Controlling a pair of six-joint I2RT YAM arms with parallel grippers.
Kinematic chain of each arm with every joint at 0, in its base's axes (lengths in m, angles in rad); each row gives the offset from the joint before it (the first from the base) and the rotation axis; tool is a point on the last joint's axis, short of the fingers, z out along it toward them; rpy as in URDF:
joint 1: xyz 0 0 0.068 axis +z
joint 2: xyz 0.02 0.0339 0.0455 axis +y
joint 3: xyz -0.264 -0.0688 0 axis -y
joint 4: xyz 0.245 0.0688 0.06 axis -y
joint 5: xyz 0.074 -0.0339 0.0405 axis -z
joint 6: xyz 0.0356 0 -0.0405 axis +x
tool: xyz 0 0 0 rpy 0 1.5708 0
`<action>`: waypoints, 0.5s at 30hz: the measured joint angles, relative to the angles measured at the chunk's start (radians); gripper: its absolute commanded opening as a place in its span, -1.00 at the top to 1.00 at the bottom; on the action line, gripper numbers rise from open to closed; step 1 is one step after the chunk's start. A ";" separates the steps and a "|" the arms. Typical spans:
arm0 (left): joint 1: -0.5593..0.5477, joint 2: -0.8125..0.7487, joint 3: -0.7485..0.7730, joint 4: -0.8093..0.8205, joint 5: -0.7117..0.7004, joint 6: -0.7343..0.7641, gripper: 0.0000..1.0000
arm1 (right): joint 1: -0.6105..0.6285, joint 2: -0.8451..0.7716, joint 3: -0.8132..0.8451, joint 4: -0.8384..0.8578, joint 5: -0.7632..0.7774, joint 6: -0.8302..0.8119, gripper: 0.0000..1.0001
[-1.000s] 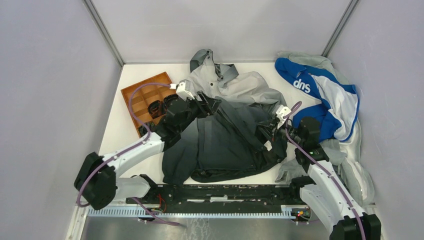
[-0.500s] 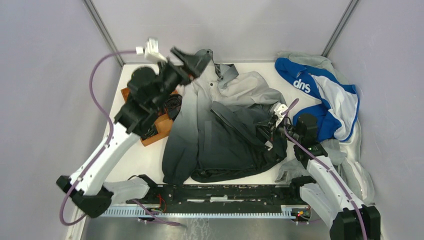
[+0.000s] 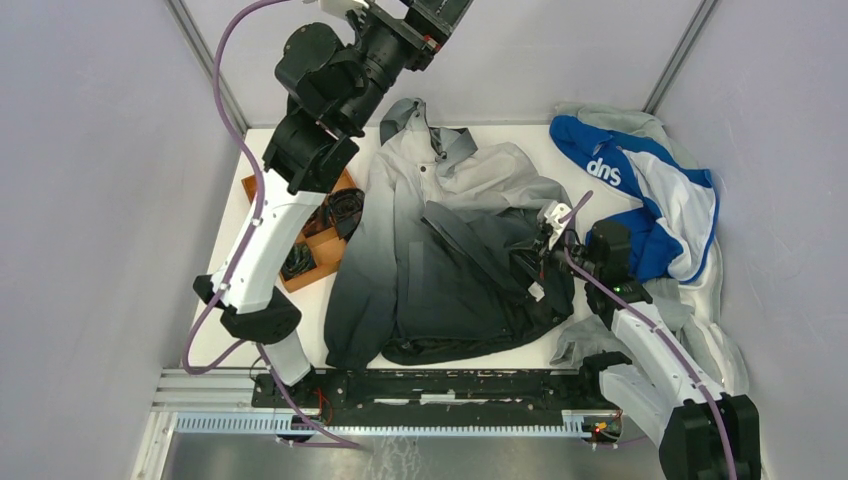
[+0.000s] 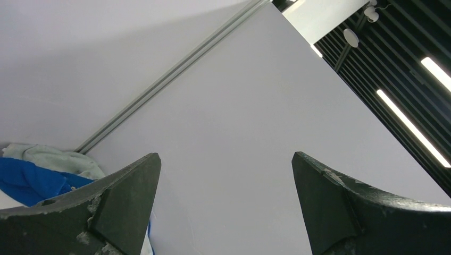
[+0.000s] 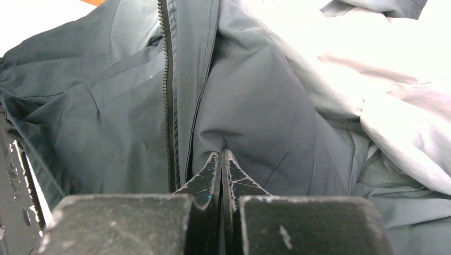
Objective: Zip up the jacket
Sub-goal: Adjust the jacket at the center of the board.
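The jacket [image 3: 440, 250] lies spread on the worktop [image 3: 525, 135], front open. Our right end effector [image 5: 220, 156] is closed, pinching a dark fold just beside the zipper [image 5: 169, 106], we think to anchor the cloth. The left end effector [image 4: 226, 175] hangs high, wide open and empty.

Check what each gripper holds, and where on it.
Right gripper is shut on a fold of the jacket, dark fabric just beside the zipper. Left gripper is open, holding nothing.

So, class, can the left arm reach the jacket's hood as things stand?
Probably yes: the left gripper hangs open and empty, raised far above the jacket, and nothing lies between them.
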 measured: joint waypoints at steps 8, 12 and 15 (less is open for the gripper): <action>0.007 -0.018 -0.059 0.005 -0.027 -0.017 -0.99 | 0.000 0.013 0.010 -0.002 -0.003 -0.005 1.00; 0.011 -0.055 -0.135 0.020 -0.018 -0.017 -0.99 | 0.000 0.013 0.010 -0.002 -0.004 -0.008 1.00; 0.013 -0.163 -0.344 0.055 -0.001 -0.002 -0.99 | 0.000 0.013 0.013 -0.008 -0.011 -0.008 1.00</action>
